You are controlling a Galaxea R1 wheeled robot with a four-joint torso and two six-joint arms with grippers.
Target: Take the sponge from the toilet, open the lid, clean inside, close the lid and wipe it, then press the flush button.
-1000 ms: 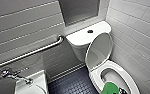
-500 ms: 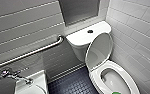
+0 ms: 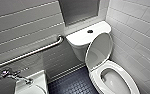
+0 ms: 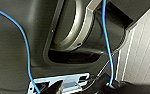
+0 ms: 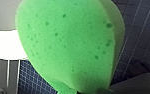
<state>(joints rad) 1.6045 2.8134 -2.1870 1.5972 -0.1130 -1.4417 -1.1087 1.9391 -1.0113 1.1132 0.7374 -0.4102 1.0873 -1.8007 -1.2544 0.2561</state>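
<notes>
At four o'clock in the head view stands the toilet (image 3: 132,76), its white seat ring down around an open bowl, with the lid (image 3: 98,50) raised and tilted back against the tank at about eleven o'clock from the bowl. On the flat tank cover (image 3: 81,38) sits a round dark flush button (image 3: 90,31), near the cover's far edge. Above the tank, at twelve o'clock, a grey recessed panel (image 3: 78,10) is set into the wall. A metal grab bar (image 3: 33,52) slants along the grey tiled wall at nine o'clock, and below it, at seven o'clock, a white sink (image 3: 39,81) shows with its chrome tap (image 3: 6,73). Dark blue small-tiled floor (image 3: 71,83) lies between the sink and the toilet, and a white tiled wall (image 3: 136,30) runs close along the toilet's far side at two o'clock. From the right wrist camera, the sponge (image 5: 66,45) looms bright green and pitted, raised clear of the blue floor, with a white glossy curve beside it that is probably the toilet's rim. The right claw (image 5: 92,91) appears clamped on the sponge's narrow end, where a dark part meets the green. From the left wrist camera, the left claw (image 4: 78,86) sits against the robot's dark body, with blue cables (image 4: 107,37) looping past and white wall tiles to one side; whether it is wide or narrow I cannot tell.
</notes>
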